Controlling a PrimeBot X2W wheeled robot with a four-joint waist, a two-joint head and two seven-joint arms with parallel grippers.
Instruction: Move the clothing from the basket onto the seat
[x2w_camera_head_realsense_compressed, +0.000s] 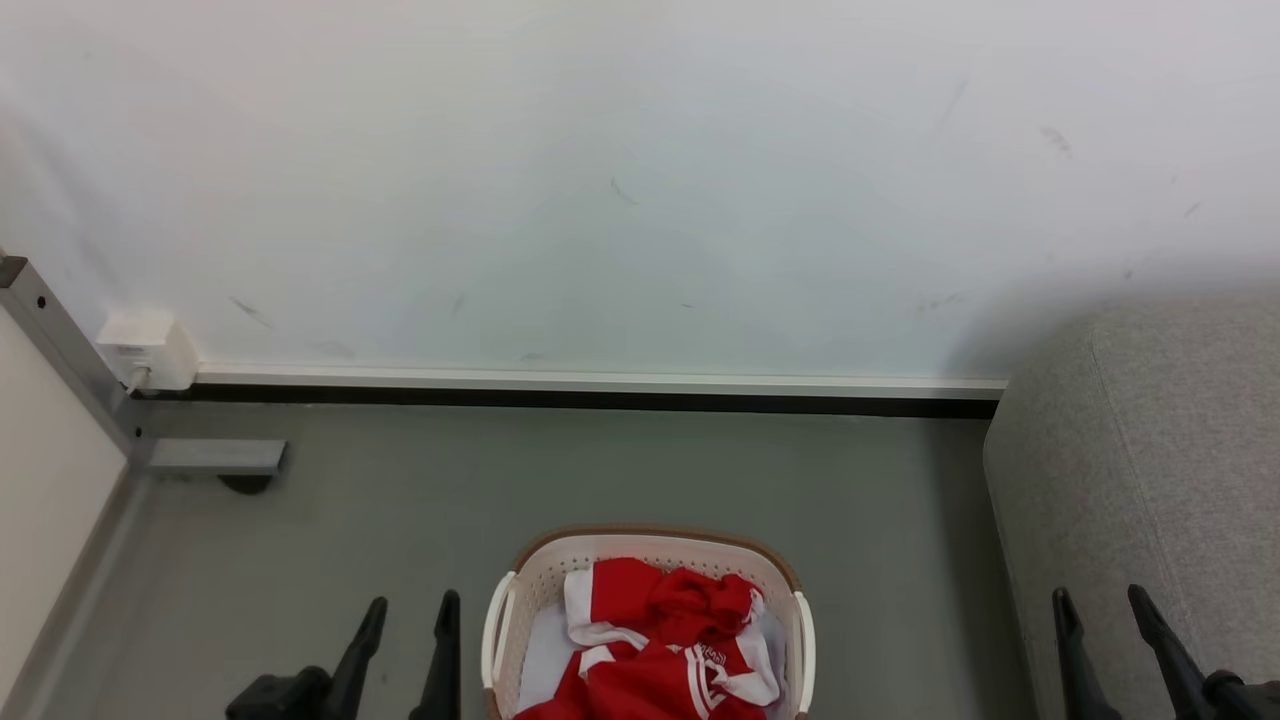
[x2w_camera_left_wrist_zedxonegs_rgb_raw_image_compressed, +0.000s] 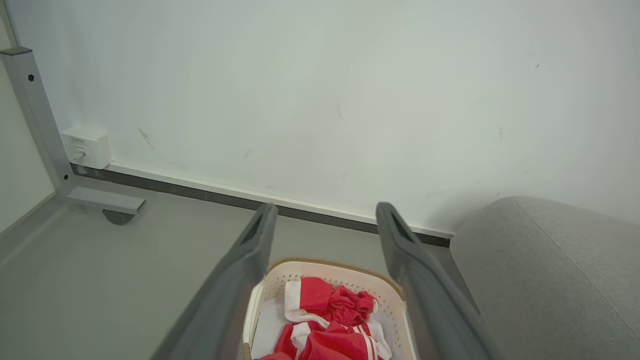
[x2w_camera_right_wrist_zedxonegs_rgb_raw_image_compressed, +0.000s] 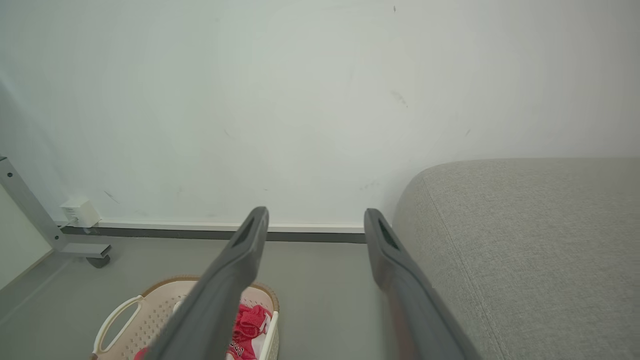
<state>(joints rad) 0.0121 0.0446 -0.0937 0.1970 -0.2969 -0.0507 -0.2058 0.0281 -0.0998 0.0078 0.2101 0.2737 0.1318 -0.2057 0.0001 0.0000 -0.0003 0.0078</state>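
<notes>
- The wall (x2w_camera_head_realsense_compressed: 640, 180) fills the background.
- The sofa (x2w_camera_head_realsense_compressed: 1150, 480) stands against it, on the right.
- The basket (x2w_camera_head_realsense_compressed: 650, 535) sits on the grey floor (x2w_camera_head_realsense_compressed: 400, 500), left of the sofa.
- The red clothing (x2w_camera_head_realsense_compressed: 660, 650) lies heaped inside the basket.
- The left gripper (x2w_camera_head_realsense_compressed: 414, 600) and right gripper (x2w_camera_head_realsense_compressed: 1098, 592) flank the basket, jaws spread wide, empty.

Scuffed white wall (x2w_camera_head_realsense_compressed: 640, 180) meets grey floor (x2w_camera_head_realsense_compressed: 620, 470) at a pale skirting (x2w_camera_head_realsense_compressed: 600, 381). A grey metal frame (x2w_camera_head_realsense_compressed: 210, 456), perhaps castered, stands left.

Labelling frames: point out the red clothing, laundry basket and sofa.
red clothing (x2w_camera_head_realsense_compressed: 640, 690), head view, fabric middle
laundry basket (x2w_camera_head_realsense_compressed: 650, 532), head view, far rim
grey sofa (x2w_camera_head_realsense_compressed: 1150, 500), head view, rounded end
</notes>
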